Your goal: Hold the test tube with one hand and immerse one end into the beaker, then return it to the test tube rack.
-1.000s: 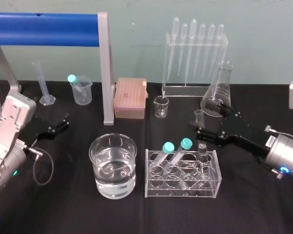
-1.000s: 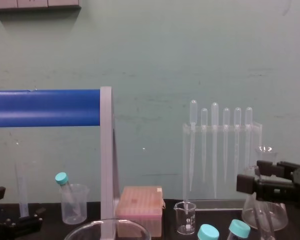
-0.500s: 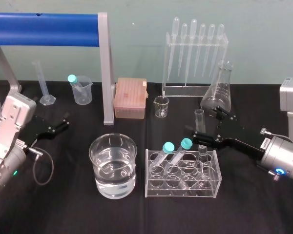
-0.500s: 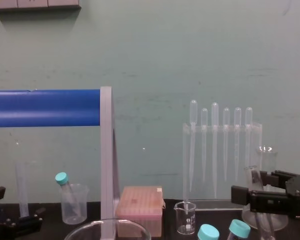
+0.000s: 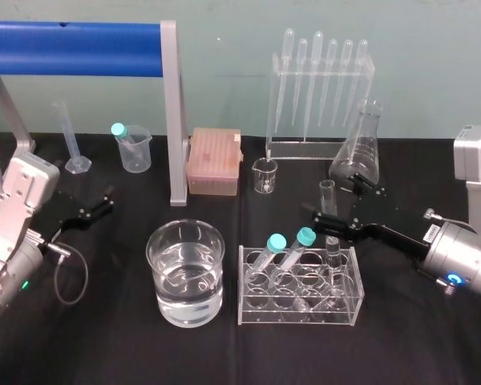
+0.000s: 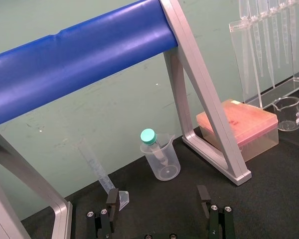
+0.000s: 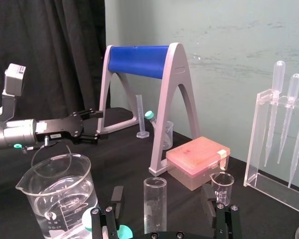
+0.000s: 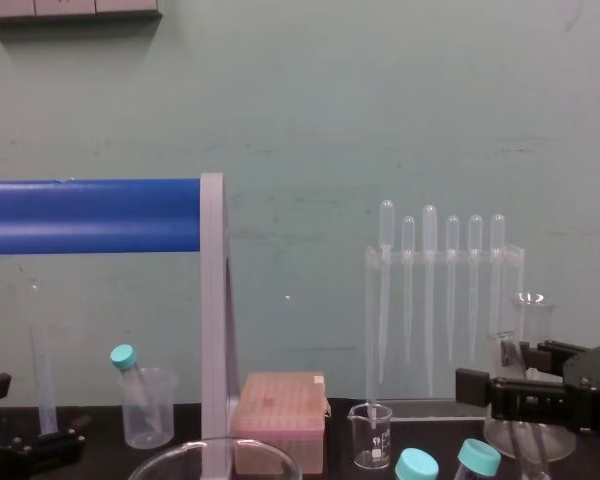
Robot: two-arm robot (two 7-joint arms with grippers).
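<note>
The test tube [image 5: 329,210] stands upright in the right end of the clear rack [image 5: 298,311]; its open top rises well above the rack. My right gripper [image 5: 342,202] is open and straddles the tube's upper part, one finger on each side, neither touching. In the right wrist view the test tube [image 7: 155,203] stands between the spread fingers [image 7: 117,197]. The wide beaker [image 5: 186,271], part full of water, sits left of the rack. My left gripper [image 6: 158,196] is parked open at the far left of the table.
Two teal-capped tubes [image 5: 276,245] lean in the rack's left holes. Behind the right gripper stand a conical flask [image 5: 358,152], a tiny glass beaker [image 5: 265,175] and a pipette stand [image 5: 317,88]. A pink tip box [image 5: 214,160] and a blue-barred frame [image 5: 80,38] lie farther left.
The right gripper has dropped slightly and edged left; its fingers flank the test tube. The left arm has not moved.
</note>
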